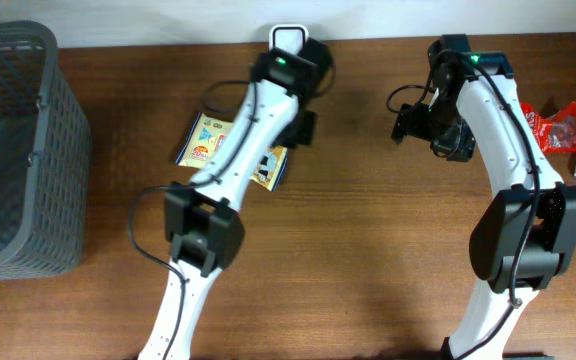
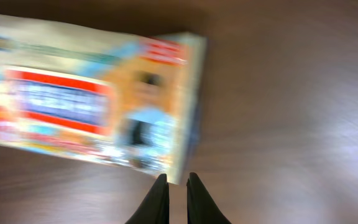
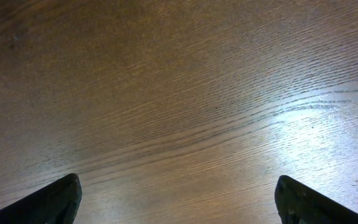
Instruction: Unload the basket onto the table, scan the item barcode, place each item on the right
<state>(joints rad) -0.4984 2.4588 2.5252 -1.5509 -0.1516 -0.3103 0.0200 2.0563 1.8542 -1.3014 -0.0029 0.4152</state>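
On the left part of the brown wooden table (image 1: 368, 250), the flat yellow-and-blue snack packet (image 2: 92, 106) lies just beyond the left gripper (image 2: 177, 178). Its jaws are nearly together and grasp nothing. They should widen, then take the packet's edge squarely. The right gripper (image 3: 178, 194) hangs spread wide, holding nothing.

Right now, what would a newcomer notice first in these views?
The blurred, colourful snack packet fills most of the left half of the left wrist view, its corner right at the left gripper's close-set tips; overhead it lies partly under the left arm. A big grey basket stands at the table's left edge, and red packets sit at the far right. The right gripper hangs wide open over bare wood.
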